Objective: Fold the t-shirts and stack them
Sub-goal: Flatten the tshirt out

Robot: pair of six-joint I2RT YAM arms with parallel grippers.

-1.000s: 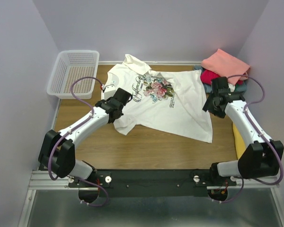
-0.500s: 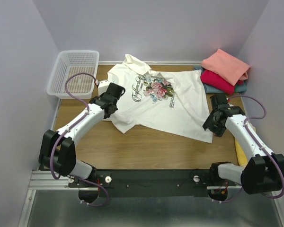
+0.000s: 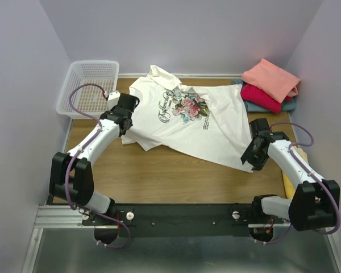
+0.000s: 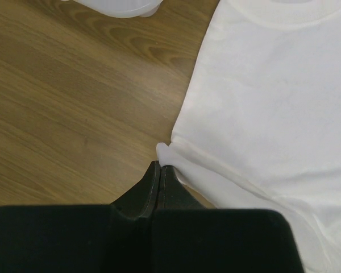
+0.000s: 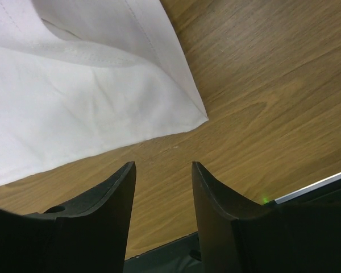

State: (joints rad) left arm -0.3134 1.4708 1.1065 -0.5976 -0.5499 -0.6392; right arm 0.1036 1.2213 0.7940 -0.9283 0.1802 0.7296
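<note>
While the white t-shirt [image 3: 216, 136] lies spread face up across the far half of the wooden tabletop [image 3: 176, 176], its pink-rose floral print [image 3: 187, 107] showing on the chest, one arm reaches to each side of it. The left fingers [image 4: 143, 192] are pressed together with no gap, and a small puckered corner of the shirt's left edge is caught at their tips. Bare wood lies to the left of that corner. Seen from overhead, this arm's wrist sits over the shirt's left side, near the white mesh basket [image 3: 88, 85] at the far left corner.

The right fingers [image 5: 111, 199] stand moderately apart with nothing between them. They are over bare wood just beside the shirt's near right hem corner, clear of the cloth. Close to that corner the hem is slightly lifted and doubled over itself.

At the far right, near the spread shirt's far right hem corner, three folded shirts are stacked. A salmon-pink t-shirt [image 3: 271, 77] is on top, a crimson t-shirt [image 3: 260, 95] is beneath it, and a grey-blue t-shirt [image 3: 291, 105] is at the bottom.
</note>
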